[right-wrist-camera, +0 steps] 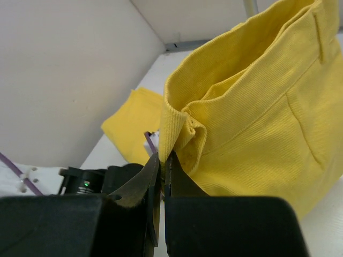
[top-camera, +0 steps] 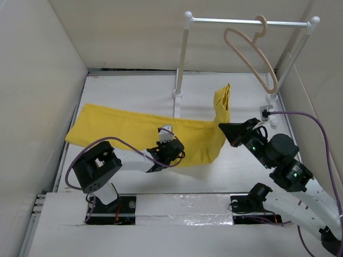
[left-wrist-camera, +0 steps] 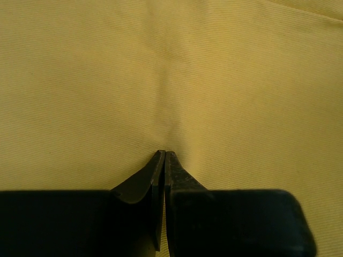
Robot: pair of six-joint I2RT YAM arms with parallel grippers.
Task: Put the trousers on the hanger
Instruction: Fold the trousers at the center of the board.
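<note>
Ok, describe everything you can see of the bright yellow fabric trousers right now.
The bright yellow fabric trousers are plain, finely ribbed cloth, with a waistband, belt loop and pocket seam showing in the right wrist view. The legs lie flat, stretched leftward across the white table. The waist end is raised and folded upright, pinched at the waistband by the shut right gripper. The left gripper is shut on a crease at the near edge. They are not touching the beige hanger.

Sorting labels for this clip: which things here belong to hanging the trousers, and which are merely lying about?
In the job:
trousers
hanger
right gripper, shut on the waistband
left gripper, shut on the fabric

Just there:
rack, holding the hanger
table
</note>
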